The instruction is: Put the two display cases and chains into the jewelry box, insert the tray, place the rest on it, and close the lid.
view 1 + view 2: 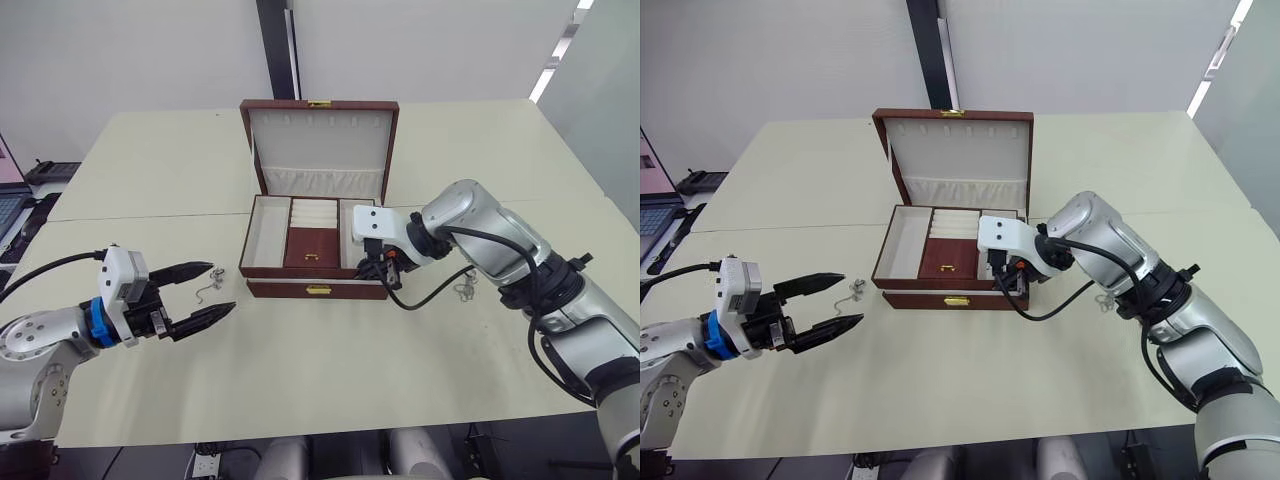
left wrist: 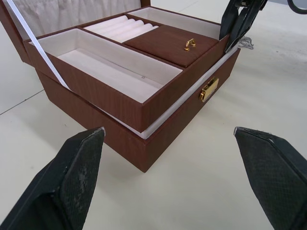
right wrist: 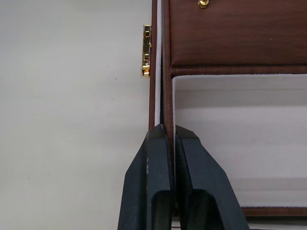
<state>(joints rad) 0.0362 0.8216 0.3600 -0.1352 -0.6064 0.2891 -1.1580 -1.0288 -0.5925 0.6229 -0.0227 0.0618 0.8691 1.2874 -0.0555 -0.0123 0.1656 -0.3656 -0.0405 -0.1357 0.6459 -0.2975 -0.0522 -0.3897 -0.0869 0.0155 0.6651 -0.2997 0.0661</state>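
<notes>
Left gripper [image 1: 213,290] spread wide and empty, hovering over the table [image 1: 320,390]. A chain [image 1: 209,288] lies just beyond its fingertips. Box [image 1: 318,289] mid-table, lid [image 1: 322,148] upright, tray [image 1: 270,232] resting on it. Right gripper [image 3: 168,139] pinches the tray's front rim. Second chain [image 1: 465,290] lies right of the box.

- Open table [image 1: 300,380] in front of jewelry box [image 1: 318,290]; one chain [image 1: 208,288] lies left of it.
- Right gripper [image 1: 378,268] occupies tray [image 1: 268,232] front-right rim.
- Upright lid [image 1: 320,150] blocks rear approach.
</notes>
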